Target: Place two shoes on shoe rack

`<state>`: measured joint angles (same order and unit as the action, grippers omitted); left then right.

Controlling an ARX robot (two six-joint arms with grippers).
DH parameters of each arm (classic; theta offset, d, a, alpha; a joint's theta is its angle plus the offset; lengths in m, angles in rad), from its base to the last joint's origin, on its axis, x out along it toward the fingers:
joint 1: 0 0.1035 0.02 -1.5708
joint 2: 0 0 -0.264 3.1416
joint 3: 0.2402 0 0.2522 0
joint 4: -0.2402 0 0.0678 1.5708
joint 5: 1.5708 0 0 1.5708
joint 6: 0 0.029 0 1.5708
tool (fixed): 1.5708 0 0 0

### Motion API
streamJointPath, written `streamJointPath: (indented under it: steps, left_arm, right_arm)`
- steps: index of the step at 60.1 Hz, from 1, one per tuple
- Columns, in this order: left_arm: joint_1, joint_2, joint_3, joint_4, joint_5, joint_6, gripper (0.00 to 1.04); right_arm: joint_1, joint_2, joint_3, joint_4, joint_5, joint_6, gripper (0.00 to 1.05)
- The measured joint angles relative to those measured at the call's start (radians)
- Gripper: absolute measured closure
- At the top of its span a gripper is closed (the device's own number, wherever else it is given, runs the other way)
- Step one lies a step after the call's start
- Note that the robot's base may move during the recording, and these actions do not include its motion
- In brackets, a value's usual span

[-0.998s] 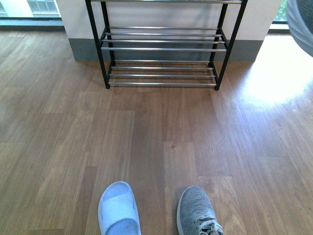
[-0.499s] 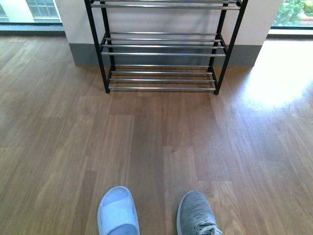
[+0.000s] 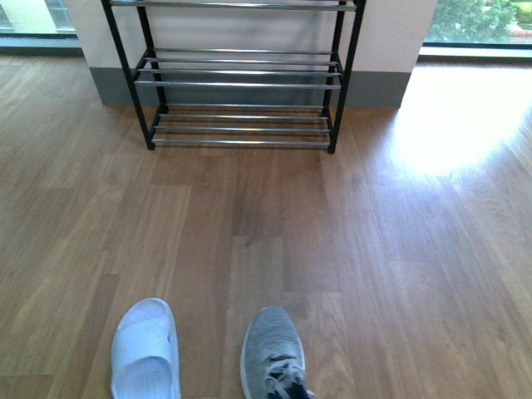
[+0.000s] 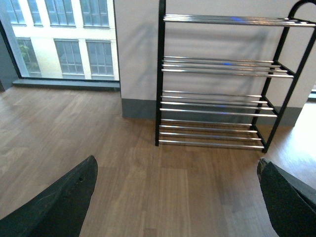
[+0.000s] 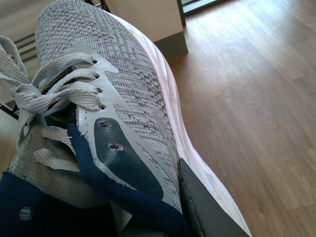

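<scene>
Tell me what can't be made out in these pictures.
Front view: slide and floor sneaker heels cut by the bottom edge; rack top by the upper edge.
Right wrist view: held sneaker fills the left of the frame, heel cut off.
Left wrist view: left tool shows only fingertips.

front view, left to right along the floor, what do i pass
pale blue slide sandal → grey sneaker → sunlit patch of floor; the shoe rack spans above both shoes, so it is left out
</scene>
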<state>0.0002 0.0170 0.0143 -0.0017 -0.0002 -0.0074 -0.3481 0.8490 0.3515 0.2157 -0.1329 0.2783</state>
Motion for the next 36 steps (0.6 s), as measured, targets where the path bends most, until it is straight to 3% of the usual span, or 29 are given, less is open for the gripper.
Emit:
streamJointPath:
  steps: [36]
  left_arm:
    - [0.0, 0.0, 0.0, 0.0, 0.001, 0.0, 0.09]
  right_arm:
    - [-0.006, -0.002, -0.002, -0.001, 0.011, 0.0, 1.03]
